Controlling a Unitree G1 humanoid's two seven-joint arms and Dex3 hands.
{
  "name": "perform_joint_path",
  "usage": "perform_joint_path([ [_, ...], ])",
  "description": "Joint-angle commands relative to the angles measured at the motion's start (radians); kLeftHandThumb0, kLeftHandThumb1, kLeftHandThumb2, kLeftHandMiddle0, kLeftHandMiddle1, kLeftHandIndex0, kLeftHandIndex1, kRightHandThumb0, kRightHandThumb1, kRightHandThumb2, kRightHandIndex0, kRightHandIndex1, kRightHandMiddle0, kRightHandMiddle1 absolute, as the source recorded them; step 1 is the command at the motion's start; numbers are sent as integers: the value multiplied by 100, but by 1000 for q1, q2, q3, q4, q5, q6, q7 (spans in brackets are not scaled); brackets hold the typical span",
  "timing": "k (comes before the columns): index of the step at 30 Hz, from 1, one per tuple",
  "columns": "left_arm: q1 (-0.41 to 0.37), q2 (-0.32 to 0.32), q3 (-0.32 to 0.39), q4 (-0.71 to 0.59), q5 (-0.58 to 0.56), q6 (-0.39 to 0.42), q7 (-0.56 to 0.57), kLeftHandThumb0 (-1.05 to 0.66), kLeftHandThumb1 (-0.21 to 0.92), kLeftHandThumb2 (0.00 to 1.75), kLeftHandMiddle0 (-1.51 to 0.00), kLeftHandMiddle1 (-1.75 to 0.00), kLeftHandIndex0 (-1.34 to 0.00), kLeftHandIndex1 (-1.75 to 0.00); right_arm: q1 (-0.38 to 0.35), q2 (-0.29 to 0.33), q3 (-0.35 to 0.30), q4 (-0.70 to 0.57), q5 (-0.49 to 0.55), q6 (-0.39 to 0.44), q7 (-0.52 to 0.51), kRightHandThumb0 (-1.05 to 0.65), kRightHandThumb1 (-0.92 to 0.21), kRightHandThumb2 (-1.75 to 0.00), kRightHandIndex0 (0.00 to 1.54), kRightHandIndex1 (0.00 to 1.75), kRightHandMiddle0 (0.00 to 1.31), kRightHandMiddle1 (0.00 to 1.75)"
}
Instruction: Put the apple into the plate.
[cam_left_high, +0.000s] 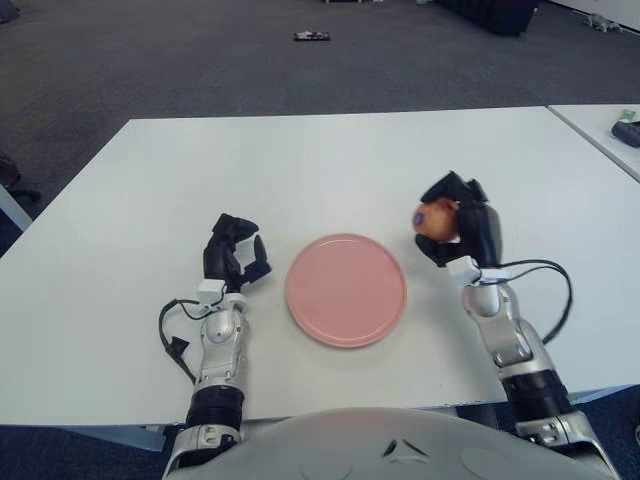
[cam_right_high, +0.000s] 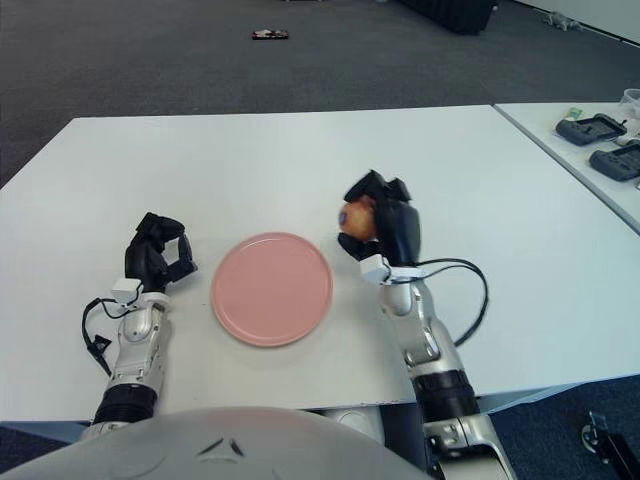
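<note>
Here, one apple (cam_left_high: 436, 219) in right hand (cam_left_high: 462, 229), one plate (cam_left_high: 346, 289), left hand (cam_left_high: 235, 257) seemingly idle

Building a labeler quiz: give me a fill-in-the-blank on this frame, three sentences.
1. The right robot hand grips the ____.
2. The apple shows to the ____ of the plate.
3. The plate's color is ____; the left robot hand shows beside it, holding nothing.

Missing words: apple; right; pink

Plate (cam_left_high: 346, 290) mid-table (cam_left_high: 330, 160), apple (cam_left_high: 436, 219) just right, above table
</note>
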Motion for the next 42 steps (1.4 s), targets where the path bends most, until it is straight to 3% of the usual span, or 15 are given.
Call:
perform_joint_path([
  [1, 24, -4, 2, 33, 7, 11, 18, -47, 35, 128, -108, -175, -58, -175, -27, -1, 26, 11, 18, -65, 33, 0, 11, -175, 98, 160, 70, 175],
  [11, 25, -3, 0, 31, -2, 15, 12, -48, 32, 133, -111, -175, -61, -175, -53, -13, 86, 86, 43, -186, 147, 0, 11, -175, 98, 160, 70, 175],
  [15, 29, -6, -1, 22, -13, 22, 5, -48, 32, 133, -111, -175, -61, -175, -66, -21, 120, 98, 97, -224, 247, 0, 10, -175, 97, 161, 69, 175],
  [24, 33, -9, -2, 9, -6, 45, 18, -48, 32, 133, -111, -175, -61, -175, -62, -26, 168, 89, 122, -206, 400, 0, 9, -175, 96, 164, 68, 175],
  [42, 32, -10, 1, 12, -12, 31, 14, -48, 32, 132, -111, -175, -61, -175, -62, -39, 207, 94, 14, -130, 465, 0, 9, -173, 97, 161, 68, 175],
])
